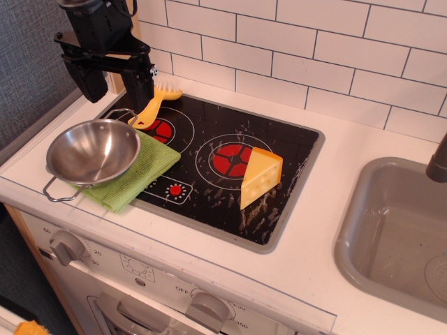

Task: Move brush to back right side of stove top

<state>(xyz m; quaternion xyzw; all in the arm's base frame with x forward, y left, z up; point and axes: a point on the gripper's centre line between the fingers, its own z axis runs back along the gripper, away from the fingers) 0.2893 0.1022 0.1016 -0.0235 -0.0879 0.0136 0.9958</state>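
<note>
The brush [155,102] lies at the back left corner of the stove top [293,143], bristles toward the tiled wall, handle pointing forward near the left burner ring. My jaws [117,82] hang just left of it, spread and holding nothing, as far as the view shows. To do this well I judge I must close on the handle mid-length, lift clear of the steel bowl [93,151] on the green cloth [143,171] in front, and carry rightward along the back edge, passing behind the cheese wedge [260,176], which sits on the right burner.
</note>
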